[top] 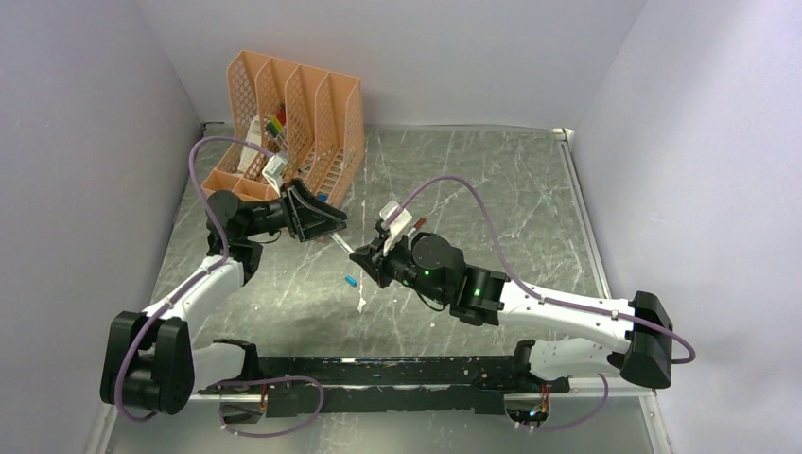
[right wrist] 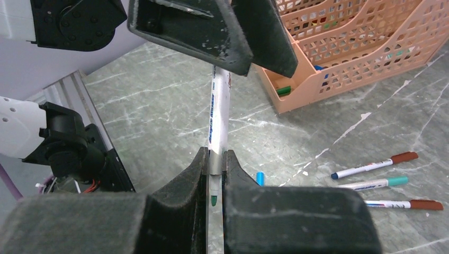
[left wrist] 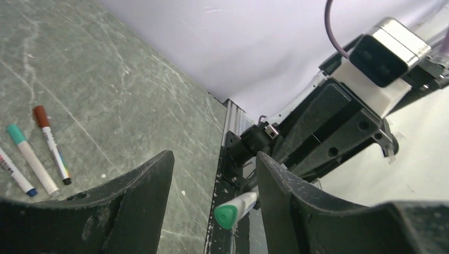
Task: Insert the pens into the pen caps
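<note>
A white pen (top: 342, 246) hangs in the air between the two arms. My right gripper (right wrist: 216, 153) is shut on it just behind its bare green tip (right wrist: 213, 200). The pen's barrel (right wrist: 218, 119) runs up between the fingers of my left gripper (left wrist: 214, 155). That gripper stands open around the pen's green butt end (left wrist: 226, 216), which lies against the right finger with a gap on the left. A small blue pen cap (right wrist: 260, 178) lies on the table below, also visible from above (top: 351, 281).
Three capped pens (right wrist: 378, 183) lie side by side on the marble table (top: 492, 189), also visible in the left wrist view (left wrist: 52, 143). An orange mesh file organizer (top: 303, 113) with markers stands at the back left. A white spot on the table lies near the blue cap.
</note>
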Available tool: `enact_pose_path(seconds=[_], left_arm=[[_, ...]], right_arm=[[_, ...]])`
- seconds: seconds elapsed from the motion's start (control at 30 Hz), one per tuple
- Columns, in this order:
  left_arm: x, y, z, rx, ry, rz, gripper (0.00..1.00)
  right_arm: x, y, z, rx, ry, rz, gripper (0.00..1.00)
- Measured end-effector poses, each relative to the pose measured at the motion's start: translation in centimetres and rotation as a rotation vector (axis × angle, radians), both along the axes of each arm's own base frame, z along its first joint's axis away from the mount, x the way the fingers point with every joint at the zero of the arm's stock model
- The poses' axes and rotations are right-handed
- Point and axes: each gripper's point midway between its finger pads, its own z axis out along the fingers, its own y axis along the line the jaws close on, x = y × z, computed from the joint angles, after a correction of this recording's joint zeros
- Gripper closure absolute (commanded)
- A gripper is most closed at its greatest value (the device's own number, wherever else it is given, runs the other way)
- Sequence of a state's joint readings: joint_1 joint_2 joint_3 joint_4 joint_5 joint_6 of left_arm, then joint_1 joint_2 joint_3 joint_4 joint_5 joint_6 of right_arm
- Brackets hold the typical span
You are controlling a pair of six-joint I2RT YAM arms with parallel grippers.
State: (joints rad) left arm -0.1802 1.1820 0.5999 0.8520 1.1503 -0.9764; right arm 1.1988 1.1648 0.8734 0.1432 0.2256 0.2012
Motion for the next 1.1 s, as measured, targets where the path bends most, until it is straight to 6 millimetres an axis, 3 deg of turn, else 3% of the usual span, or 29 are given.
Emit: enact_pose_path(seconds=[0.2,0.4,0.47,0.57,0.67,0.83,0.97,1.03,1.1], left_arm=[[-1.3,-0.2,0.6,-0.028,-0.009,-0.061,0.46],[-1.7,-0.6,-0.2,-0.002,0.001,-0.085,0.50],[-1.8,-0.7,-0.3,0.008,0.003,-0.087,0.60],[-1.9,-0.9,-0.4,0.015,-0.001,-0.091,0.91],[-2.4,-1.1,-0.2,0.014,-0.005,-0.109,0.93],[-2.1,-1.1,0.2,-0.001,-0.025,-0.087,0.93],[-1.3,-0.9,1.4,-0.032,-0.081,0.000,0.93],[-1.0,-0.8,2.5,-0.045,-0.146,0.058,0.93],[-1.0,-1.0,3.5,-0.049,-0.239,0.107,0.93]], right_arm=[[0.2,-0.3,0.1,-0.004,-0.006,-0.013,1.00],[0.5,-0.6,0.3,-0.007,-0.022,-0.030,1.00],[0.6,-0.7,0.3,-0.008,-0.024,-0.036,1.00],[0.8,-0.8,0.2,-0.010,-0.024,-0.046,1.00],[1.0,-1.1,-1.2,-0.042,-0.014,-0.056,1.00],[1.4,-1.2,-0.7,-0.006,-0.009,-0.091,0.54],[1.9,-3.4,-1.2,0.071,0.036,-0.193,0.24],[2.0,-5.1,-0.9,0.165,0.078,-0.257,0.20],[2.2,-6.7,-0.2,0.285,0.125,-0.310,0.22]])
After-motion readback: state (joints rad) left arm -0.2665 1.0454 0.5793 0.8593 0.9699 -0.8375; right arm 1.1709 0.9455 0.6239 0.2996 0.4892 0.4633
